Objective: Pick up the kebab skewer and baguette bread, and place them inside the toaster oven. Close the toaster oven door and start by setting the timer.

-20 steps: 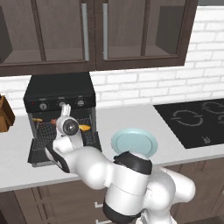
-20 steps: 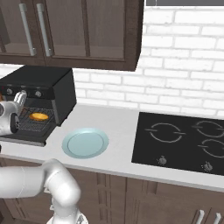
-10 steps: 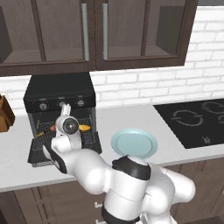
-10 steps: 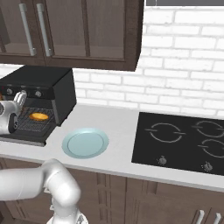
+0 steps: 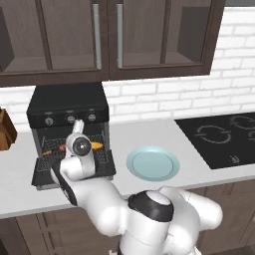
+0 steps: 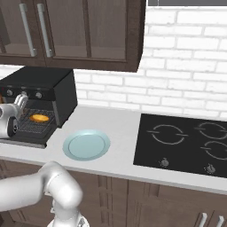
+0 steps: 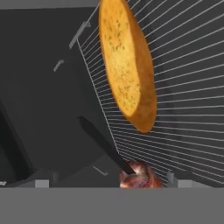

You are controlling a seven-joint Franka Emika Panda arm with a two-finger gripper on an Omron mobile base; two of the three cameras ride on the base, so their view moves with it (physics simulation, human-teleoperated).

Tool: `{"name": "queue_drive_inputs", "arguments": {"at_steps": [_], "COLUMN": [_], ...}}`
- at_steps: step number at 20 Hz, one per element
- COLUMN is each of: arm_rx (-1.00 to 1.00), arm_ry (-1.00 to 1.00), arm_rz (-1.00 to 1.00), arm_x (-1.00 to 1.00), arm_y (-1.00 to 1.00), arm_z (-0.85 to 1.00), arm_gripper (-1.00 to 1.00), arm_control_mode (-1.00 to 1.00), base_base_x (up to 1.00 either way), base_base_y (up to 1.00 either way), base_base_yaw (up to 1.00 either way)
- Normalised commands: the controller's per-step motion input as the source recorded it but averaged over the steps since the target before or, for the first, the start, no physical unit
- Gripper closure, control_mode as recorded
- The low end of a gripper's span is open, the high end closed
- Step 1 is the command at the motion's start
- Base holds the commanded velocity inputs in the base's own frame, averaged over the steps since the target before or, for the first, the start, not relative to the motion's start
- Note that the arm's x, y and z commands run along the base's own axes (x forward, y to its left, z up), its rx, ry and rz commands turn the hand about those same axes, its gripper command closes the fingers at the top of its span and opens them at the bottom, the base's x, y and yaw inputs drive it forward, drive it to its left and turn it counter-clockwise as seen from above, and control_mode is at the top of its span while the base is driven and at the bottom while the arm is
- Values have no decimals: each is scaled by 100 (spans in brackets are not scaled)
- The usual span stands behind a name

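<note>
Jaws apart and empty, the tool (image 5: 75, 128) is hovering at the oven (image 5: 68, 107) mouth, the baguette (image 7: 127, 65) just ahead on the rack, looking light, rigid, best gripped across its middle.

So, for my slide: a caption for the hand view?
Baguette bread on the toaster oven rack, kebab skewer below.

pale blue plate (image 5: 153, 164) on counter (image 5: 129, 137), black cooktop (image 6: 183, 142), possibly wooden block (image 5: 6, 130)
</note>
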Motion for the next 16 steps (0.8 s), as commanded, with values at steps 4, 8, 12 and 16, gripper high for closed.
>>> {"name": "queue_drive_inputs", "arguments": {"at_steps": [4, 8, 12, 16], "arm_rx": [0, 2, 1, 0], "arm_ry": [11, 18, 17, 6], "arm_rz": [-8, -6, -5, -6], "arm_x": [-2, 0, -15, -76], "arm_y": [-6, -3, 0, 0], "arm_z": [44, 47, 22, 3], "arm_gripper": [-100, -100, -100, -100], "arm_control_mode": [-100, -100, -100, -100], "base_base_x": [0, 0, 0, 0], "base_base_y": [0, 0, 0, 0], "base_base_yaw": [0, 0, 0, 0]}}
